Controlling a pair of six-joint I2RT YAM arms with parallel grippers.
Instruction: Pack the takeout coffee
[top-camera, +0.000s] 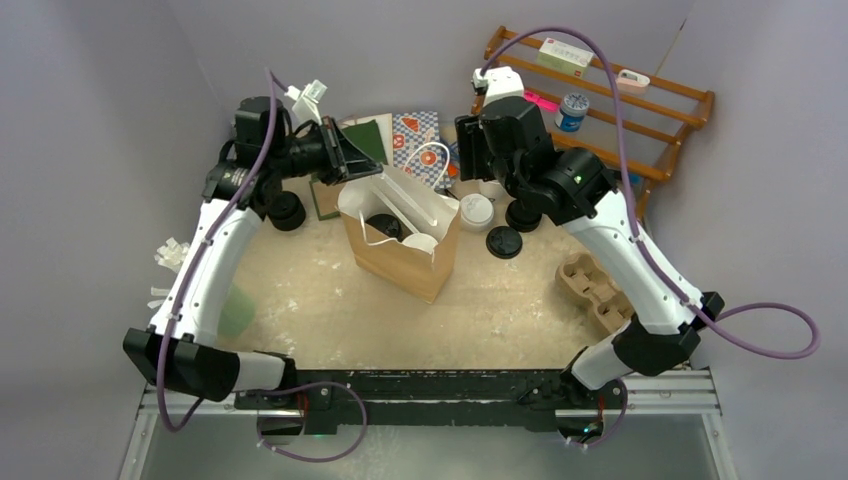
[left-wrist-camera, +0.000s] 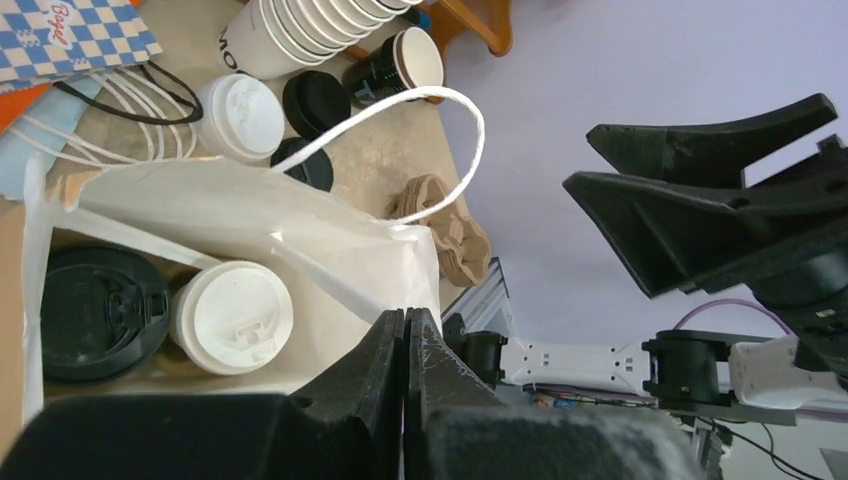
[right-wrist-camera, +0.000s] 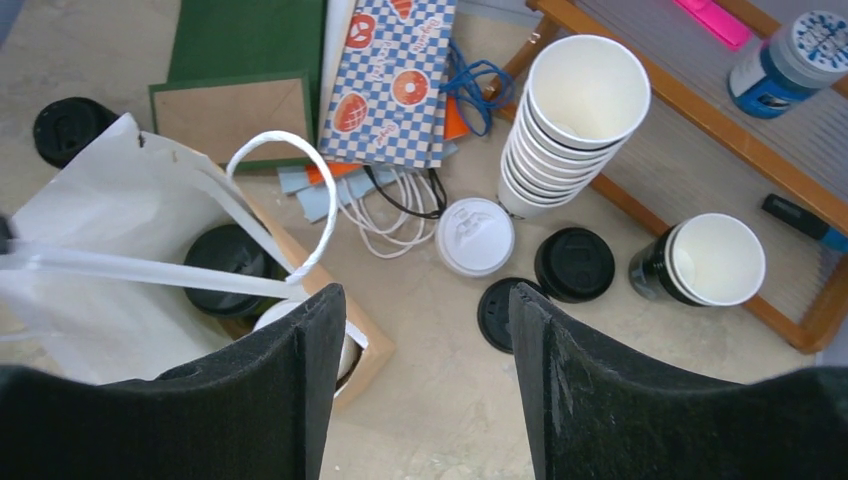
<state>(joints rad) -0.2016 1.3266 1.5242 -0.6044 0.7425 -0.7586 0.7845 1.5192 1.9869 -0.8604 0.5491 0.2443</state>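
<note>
White straw seemingly pinched in my clenched left gripper (left-wrist-camera: 405, 318); white-lid cup (left-wrist-camera: 232, 317) and black-lid cup (left-wrist-camera: 95, 312) just beyond, inside the bag; right gripper (right-wrist-camera: 422, 298) spread, empty.

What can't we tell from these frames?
- Cup bodies in the bag: in all views its walls hide everything but the black lid and the white lid.
- White lid, right wrist view: mostly behind the right jaws.
- Cup stack and lidless cup, top view: mostly under the right arm.
- Item labels on the rack, top view: too small to read.
</note>
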